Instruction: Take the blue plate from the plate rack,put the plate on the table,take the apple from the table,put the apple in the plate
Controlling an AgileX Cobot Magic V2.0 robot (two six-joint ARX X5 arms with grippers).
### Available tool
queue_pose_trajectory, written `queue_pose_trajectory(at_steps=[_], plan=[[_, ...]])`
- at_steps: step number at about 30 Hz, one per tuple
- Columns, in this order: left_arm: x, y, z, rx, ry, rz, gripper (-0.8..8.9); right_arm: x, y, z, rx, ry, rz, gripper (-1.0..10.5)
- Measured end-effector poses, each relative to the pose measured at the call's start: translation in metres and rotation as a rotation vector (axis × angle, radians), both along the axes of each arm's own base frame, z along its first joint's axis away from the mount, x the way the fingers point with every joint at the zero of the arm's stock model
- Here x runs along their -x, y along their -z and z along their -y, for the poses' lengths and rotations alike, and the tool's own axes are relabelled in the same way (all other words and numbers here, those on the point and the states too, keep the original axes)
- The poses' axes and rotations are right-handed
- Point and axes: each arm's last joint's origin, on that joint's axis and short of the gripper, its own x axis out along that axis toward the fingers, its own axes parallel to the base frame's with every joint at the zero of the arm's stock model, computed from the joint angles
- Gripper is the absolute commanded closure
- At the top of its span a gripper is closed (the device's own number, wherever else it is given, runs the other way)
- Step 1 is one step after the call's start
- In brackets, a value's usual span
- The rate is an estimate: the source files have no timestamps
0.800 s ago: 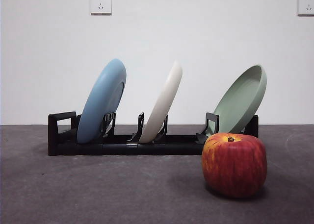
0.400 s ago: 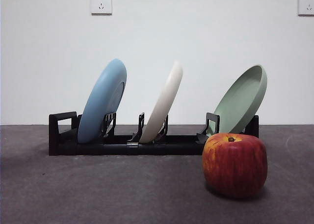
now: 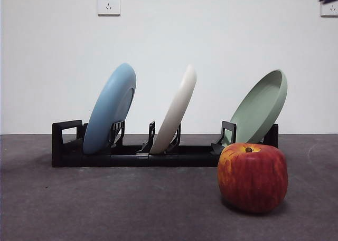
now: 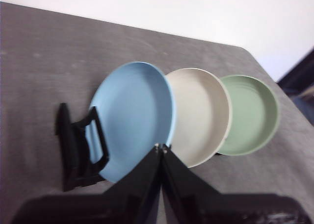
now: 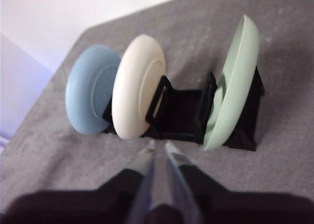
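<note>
Dark grey table (image 3: 105, 209) fills the lower half of the front view, white wall behind it. Black plate rack (image 3: 132, 155) sits lengthwise toward the table's far edge, loop handle at its left end. Three plates lean in its slots, all tilted the same way: blue plate (image 3: 111, 108) in the slot nearest the handle end, cream-white plate (image 3: 175, 112) in the middle, pale green plate (image 3: 260, 108) at the other end. None touch each other.

Apple (image 3: 253, 177) stands upright on the table nearer the front edge, in front of the rack's green-plate end, apart from the rack, stem up.

Left gripper (image 4: 161, 148) hangs above the rack, jaws pressed together, gripping nothing, tips over the blue plate's rim in its wrist view. Right gripper (image 5: 158, 146) also up off the table on the rack's other side, jaws a narrow slit apart, empty.
</note>
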Motion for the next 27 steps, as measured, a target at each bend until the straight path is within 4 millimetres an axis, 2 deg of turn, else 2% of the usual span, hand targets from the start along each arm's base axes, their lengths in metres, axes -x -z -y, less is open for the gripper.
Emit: queue_pose_trajectory(at_steps=[2,3,10,14,22,27], plan=[[-0.004,-0.001,0.000,0.005,0.014,-0.004,5.46,0.000,0.001,0.000,0.007,-0.004,0.000,6.9],[-0.005,-0.001,0.000,0.004,0.016,-0.009,4.84,0.000,0.001,0.000,0.010,-0.006,0.003,6.5],[-0.014,0.004,0.006,0.004,0.046,-0.031,4.72,0.000,0.000,0.000,0.018,-0.009,0.009,6.2],[-0.029,0.005,0.016,0.004,0.092,-0.041,4.71,0.000,0.000,0.000,0.018,-0.009,0.009,6.2],[-0.079,-0.009,0.045,-0.016,0.189,-0.096,4.68,0.000,0.000,0.000,0.018,-0.009,0.009,6.2],[-0.115,-0.010,0.062,-0.052,0.207,-0.120,4.68,0.000,0.000,0.000,0.018,-0.009,0.009,6.3]])
